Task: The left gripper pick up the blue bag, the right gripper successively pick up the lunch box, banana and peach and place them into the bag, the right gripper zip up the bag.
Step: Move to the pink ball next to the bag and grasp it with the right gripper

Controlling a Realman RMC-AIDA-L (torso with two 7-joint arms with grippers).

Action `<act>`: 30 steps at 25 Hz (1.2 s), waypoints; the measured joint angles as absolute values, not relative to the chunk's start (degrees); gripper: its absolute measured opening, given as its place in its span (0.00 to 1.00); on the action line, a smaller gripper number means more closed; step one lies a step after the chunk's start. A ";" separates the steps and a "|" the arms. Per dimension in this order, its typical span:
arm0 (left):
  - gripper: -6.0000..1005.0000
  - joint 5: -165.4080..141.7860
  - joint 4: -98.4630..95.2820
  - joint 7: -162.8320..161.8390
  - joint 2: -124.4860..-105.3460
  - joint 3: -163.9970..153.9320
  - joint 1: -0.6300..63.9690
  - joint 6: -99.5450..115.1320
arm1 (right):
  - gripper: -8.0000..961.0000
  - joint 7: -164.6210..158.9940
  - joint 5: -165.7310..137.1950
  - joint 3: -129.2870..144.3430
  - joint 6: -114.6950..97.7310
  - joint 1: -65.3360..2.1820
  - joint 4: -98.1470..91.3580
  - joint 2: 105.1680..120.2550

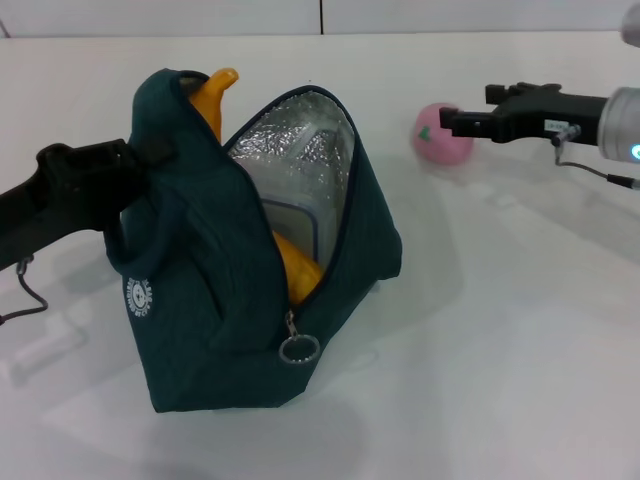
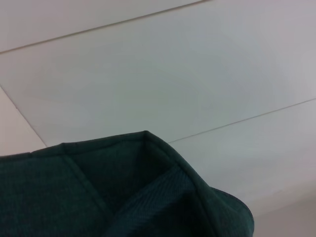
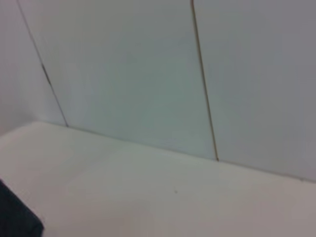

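Teal fabric of the blue bag (image 1: 215,300) fills our left gripper (image 1: 120,165), clamped at its left top; banana (image 1: 215,95) and lunch box (image 1: 300,215) sit inside. Far right, our right gripper (image 1: 450,122) touches the peach (image 1: 440,140) on the white table (image 1: 520,350); its jaws are wide apart.

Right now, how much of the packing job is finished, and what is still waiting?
Done: the lunch box and the banana are already inside the open bag, which the left tool holds by its top. In hand: the right tool is at the peach on the table. Left: put the peach in, then close the zipper.
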State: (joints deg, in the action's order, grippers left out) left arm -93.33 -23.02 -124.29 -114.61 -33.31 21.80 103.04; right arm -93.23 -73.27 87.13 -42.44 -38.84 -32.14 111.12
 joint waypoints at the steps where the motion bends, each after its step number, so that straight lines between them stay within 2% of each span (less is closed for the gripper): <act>1: 0.04 -93.33 -23.02 -124.29 -114.61 -33.31 21.81 103.02 | 0.89 -95.12 -74.62 87.14 -42.04 -40.07 -30.91 111.17; 7: 0.04 -93.33 -23.14 -124.24 -114.61 -33.31 21.98 102.91 | 0.89 -98.28 -76.57 87.10 -41.10 -45.07 -24.37 111.28; 23: 0.04 -93.34 -22.94 -124.19 -114.64 -33.31 22.24 102.83 | 0.88 -97.75 -80.35 87.18 -35.95 -45.89 -23.73 113.14; 26: 0.04 -93.34 -22.93 -124.19 -114.68 -33.31 22.23 102.83 | 0.68 -97.71 -81.23 87.12 -35.81 -45.76 -23.79 113.18; 30: 0.04 -93.34 -22.94 -124.19 -114.68 -33.31 22.18 102.83 | 0.53 -97.25 -81.39 87.14 -35.62 -45.39 -24.28 113.21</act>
State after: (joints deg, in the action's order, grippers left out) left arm -93.34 -22.94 -124.19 -114.68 -33.31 22.18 102.83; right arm -97.25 -81.39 87.14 -35.62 -45.39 -24.28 113.21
